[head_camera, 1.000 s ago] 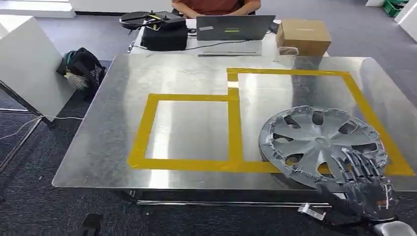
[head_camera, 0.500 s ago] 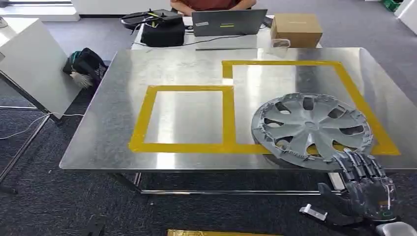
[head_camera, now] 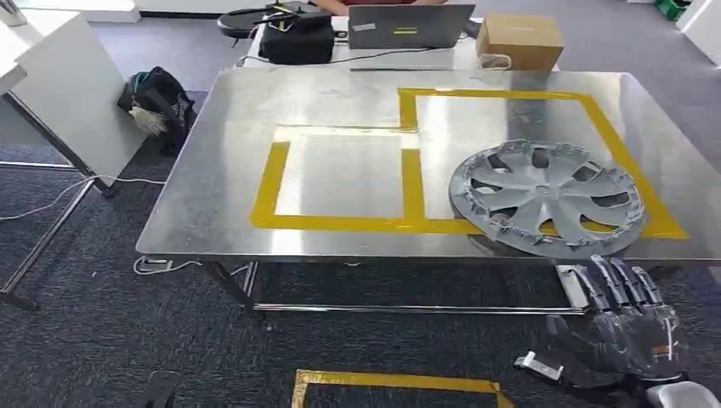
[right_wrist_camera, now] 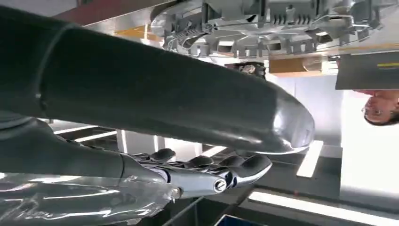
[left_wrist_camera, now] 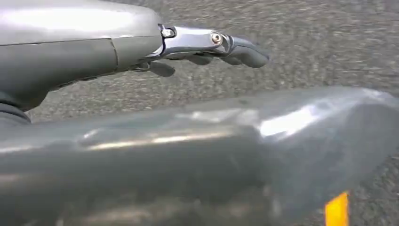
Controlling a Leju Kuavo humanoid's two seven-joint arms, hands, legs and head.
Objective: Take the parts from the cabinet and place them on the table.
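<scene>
Hubcap (head_camera: 544, 195): laid flat on table (head_camera: 340, 110), right of frame, overlapping yellow tape | right hand (head_camera: 627, 327): lower right, fingers spread, nothing held | left hand (left_wrist_camera: 207, 44): fingers extended, nothing held | cabinet parts remaining: cannot be told

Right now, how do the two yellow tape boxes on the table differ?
The right tape box is the larger one and holds the hubcap, whose near rim overlaps its tape. The left tape box is smaller, with nothing inside. They share one tape strip and lie flat on the metal table.
</scene>
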